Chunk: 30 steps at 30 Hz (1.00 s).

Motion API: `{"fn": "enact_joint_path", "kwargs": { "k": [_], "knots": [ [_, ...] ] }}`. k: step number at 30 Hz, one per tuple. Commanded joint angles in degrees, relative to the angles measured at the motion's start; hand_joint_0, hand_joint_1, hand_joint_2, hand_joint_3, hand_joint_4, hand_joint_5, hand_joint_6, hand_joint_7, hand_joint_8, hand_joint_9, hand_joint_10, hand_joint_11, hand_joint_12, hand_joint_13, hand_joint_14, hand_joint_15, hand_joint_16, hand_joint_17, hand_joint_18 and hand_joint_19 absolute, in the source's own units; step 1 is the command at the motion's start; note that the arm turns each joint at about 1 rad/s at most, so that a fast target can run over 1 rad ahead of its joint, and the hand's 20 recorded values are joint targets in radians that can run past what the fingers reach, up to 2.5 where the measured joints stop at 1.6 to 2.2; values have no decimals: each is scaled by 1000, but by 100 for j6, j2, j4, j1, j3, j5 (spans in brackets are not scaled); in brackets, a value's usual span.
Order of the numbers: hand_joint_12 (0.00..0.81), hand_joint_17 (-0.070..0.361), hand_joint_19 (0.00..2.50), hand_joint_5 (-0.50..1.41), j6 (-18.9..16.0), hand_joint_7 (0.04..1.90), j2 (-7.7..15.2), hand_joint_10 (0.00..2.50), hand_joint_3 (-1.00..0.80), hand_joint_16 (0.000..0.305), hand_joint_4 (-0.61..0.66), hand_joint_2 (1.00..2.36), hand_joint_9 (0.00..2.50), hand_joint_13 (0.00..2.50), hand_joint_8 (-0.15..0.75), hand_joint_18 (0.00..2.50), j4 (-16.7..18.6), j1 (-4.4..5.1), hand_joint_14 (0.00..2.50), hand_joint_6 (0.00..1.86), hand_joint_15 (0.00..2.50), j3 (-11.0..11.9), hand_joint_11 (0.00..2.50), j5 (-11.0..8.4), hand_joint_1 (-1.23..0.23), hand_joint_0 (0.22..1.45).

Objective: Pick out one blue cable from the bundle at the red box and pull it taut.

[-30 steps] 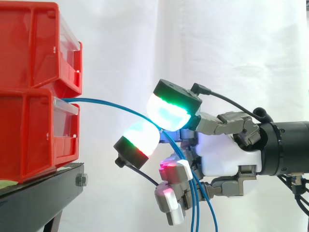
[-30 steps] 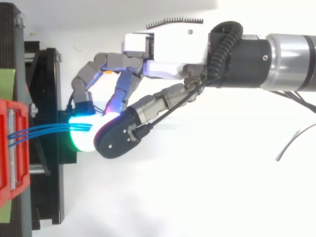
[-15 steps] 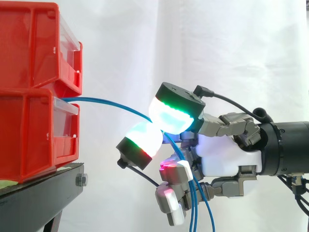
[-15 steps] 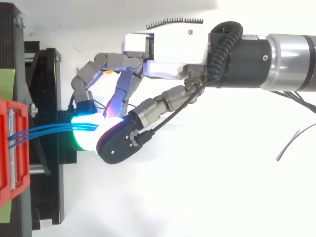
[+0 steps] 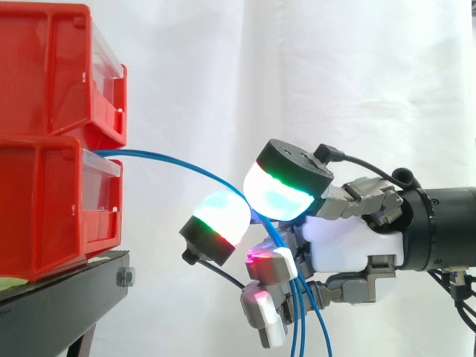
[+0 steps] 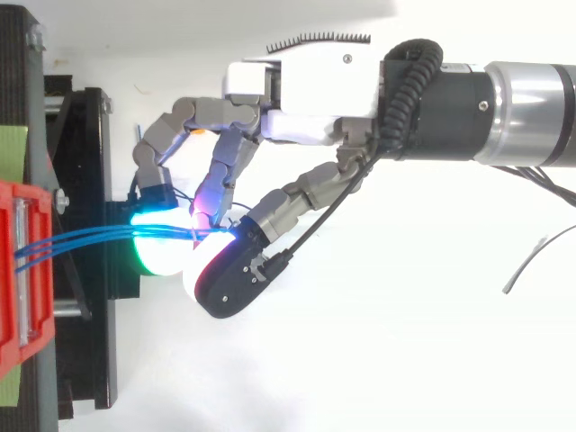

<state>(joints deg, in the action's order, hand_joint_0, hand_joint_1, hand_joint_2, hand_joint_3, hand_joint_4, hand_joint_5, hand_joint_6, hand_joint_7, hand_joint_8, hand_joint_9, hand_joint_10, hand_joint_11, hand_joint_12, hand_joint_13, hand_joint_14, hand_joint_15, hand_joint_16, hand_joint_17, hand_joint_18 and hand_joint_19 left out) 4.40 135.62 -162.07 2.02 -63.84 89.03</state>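
Note:
Several thin blue cables (image 5: pixel 171 161) leave the lower red bin (image 5: pixel 44 208) and arc right and down. They run between two large glowing pads (image 5: pixel 277 195) of my hand (image 5: pixel 342 249), then drop behind its lower curled fingers. From above, the cables (image 6: pixel 90 238) cross from the bin (image 6: pixel 11 207) to the hand (image 6: pixel 297 90) and pass between a green-lit pad and the dark-backed thumb pad. The fingers are curled round the cables, with a narrow gap between the two big pads.
A second red bin (image 5: pixel 52 67) sits on top of the lower one, both on a black stand (image 5: pixel 67 297). A white curtain hangs behind. A loose grey wire (image 6: pixel 531 261) lies at the right of the top view.
The upper glowing pad has drawn back to the right, away from the other pad. From above, the thumb pad has swung down and right, uncovering more of the cables.

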Motion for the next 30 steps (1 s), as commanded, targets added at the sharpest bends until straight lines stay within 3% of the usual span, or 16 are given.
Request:
{"fn": "enact_joint_path", "kwargs": {
  "k": [1, 3, 7, 11, 30],
  "knots": [
    [329, 109, 665, -126, 0, 886, 0, 24, -500, 48, 12, 1000, 1224, 1040, 223, 864, 0, 0, 24, 944, 683, 3, 865, 0, -812, 493],
    [339, 111, 671, -126, 0, 892, 0, 25, -500, 49, 13, 1000, 1228, 1047, 229, 869, 0, 0, 24, 942, 679, -6, 855, 0, -782, 487],
    [324, 104, 695, -122, 0, 976, 0, 22, -500, 46, -11, 1000, 1284, 1053, 229, 853, 0, 0, 25, 933, 685, 3, 893, 0, -587, 533],
    [317, 100, 709, -114, 0, 997, 0, 27, -500, 44, -39, 1000, 1314, 1072, 225, 852, 0, 0, 24, 943, 711, 3, 906, 0, -547, 584],
    [319, 100, 706, -106, 9, 1039, 0, 26, -315, 45, 22, 1018, 1322, 1074, 249, 864, 26, 0, 27, 941, 713, 3, 911, 0, -809, 645]
  ]
}}
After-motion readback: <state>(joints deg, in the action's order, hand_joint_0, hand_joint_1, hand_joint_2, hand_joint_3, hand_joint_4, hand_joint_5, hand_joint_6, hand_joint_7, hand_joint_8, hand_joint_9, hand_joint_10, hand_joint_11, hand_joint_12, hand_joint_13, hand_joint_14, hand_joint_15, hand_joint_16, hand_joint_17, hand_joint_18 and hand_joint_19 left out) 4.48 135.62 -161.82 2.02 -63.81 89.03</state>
